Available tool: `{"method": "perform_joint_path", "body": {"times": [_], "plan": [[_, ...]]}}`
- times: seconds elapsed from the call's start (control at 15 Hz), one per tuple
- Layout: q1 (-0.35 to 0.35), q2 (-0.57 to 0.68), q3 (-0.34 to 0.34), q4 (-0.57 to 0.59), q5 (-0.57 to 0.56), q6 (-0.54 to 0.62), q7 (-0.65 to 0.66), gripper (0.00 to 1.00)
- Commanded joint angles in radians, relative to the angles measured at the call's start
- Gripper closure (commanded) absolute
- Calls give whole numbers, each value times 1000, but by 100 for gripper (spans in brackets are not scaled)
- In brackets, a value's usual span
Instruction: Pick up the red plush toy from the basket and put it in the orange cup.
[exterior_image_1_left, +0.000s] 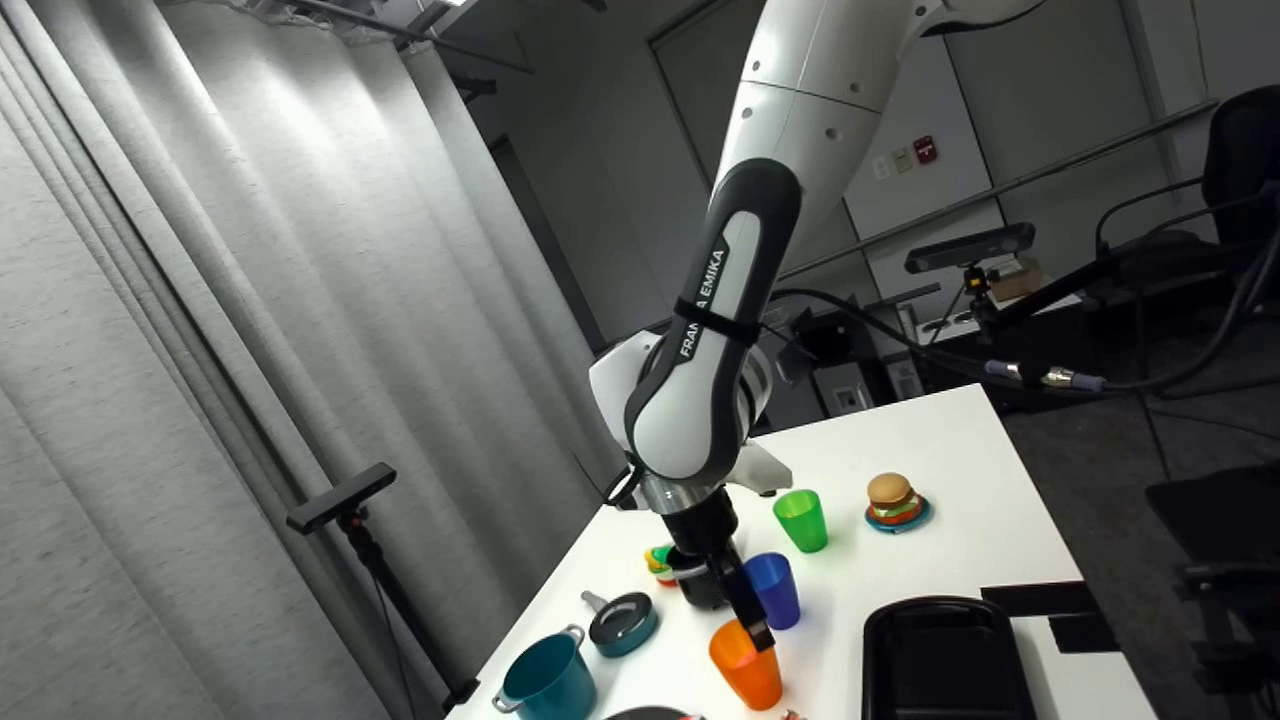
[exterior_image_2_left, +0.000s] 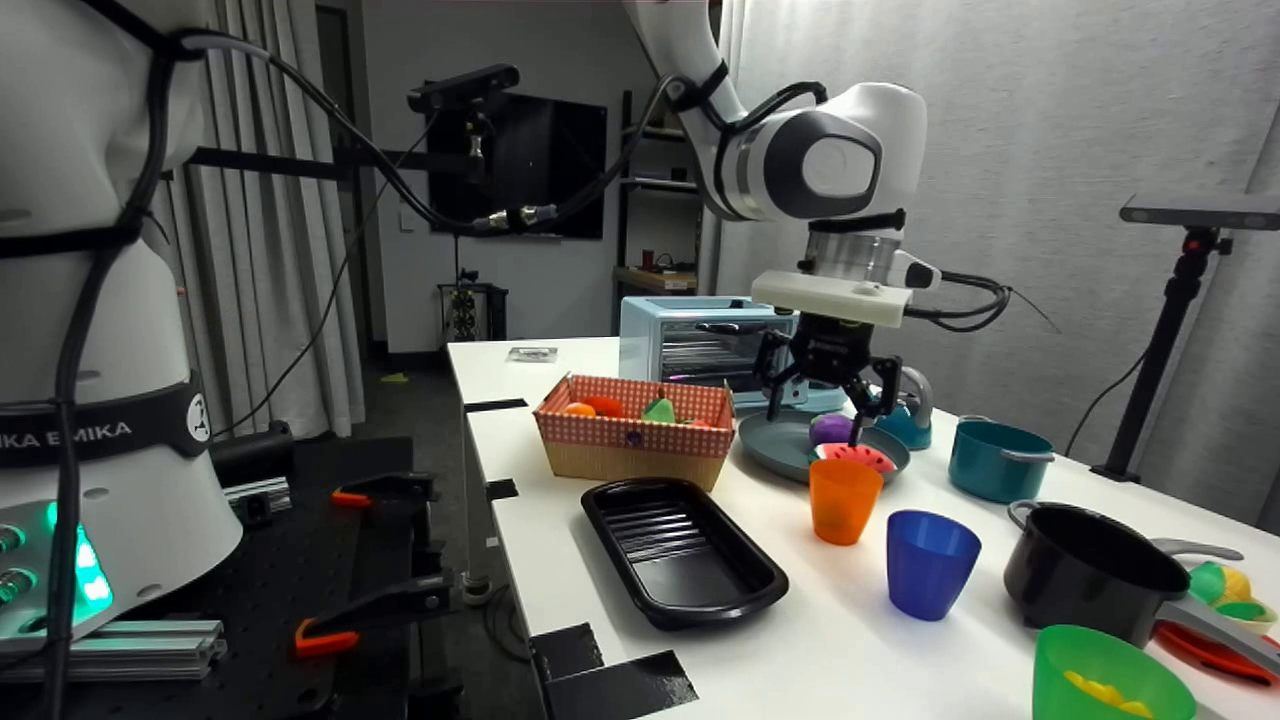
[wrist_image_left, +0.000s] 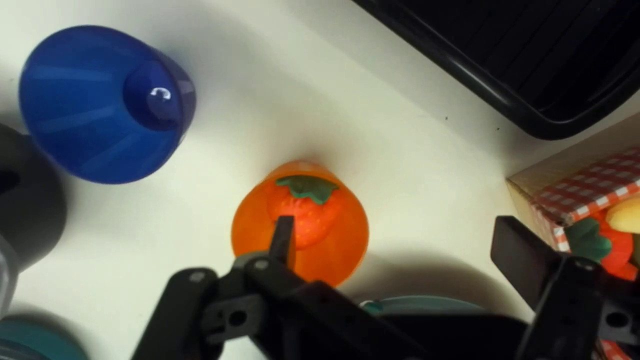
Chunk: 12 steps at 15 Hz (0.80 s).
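Observation:
The red plush toy (wrist_image_left: 320, 220), strawberry-like with a green leaf top, lies inside the orange cup (wrist_image_left: 345, 250) in the wrist view. The cup stands upright in both exterior views (exterior_image_1_left: 750, 675) (exterior_image_2_left: 843, 510), which hide the toy inside it. My gripper (wrist_image_left: 392, 225) is open and empty, above and beside the cup; one finger overlaps the cup in the wrist view. It also shows wide open in an exterior view (exterior_image_2_left: 815, 420). The red-checked basket (exterior_image_2_left: 630, 455) holds several play foods, including another red piece with green leaves (wrist_image_left: 616, 250) at the right of the wrist view.
A blue cup (exterior_image_2_left: 930, 565), a black pot (exterior_image_2_left: 1085, 570) and a green cup (exterior_image_2_left: 1105, 680) stand along the table. A black tray (exterior_image_2_left: 690, 560) lies before the basket. A grey plate (exterior_image_2_left: 765, 450) with a watermelon slice (exterior_image_2_left: 857, 458) sits behind the orange cup, near a toaster oven (exterior_image_2_left: 690, 345).

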Motion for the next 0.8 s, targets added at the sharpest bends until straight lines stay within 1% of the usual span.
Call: {"method": "perform_joint_path", "body": {"times": [0.0, 0.13, 0.73], "plan": [[5, -73, 16, -111, 18, 33, 44, 0], [8, -101, 16, -157, 15, 53, 68, 0], [16, -258, 8, -400, 3, 209, 147, 0]]}}
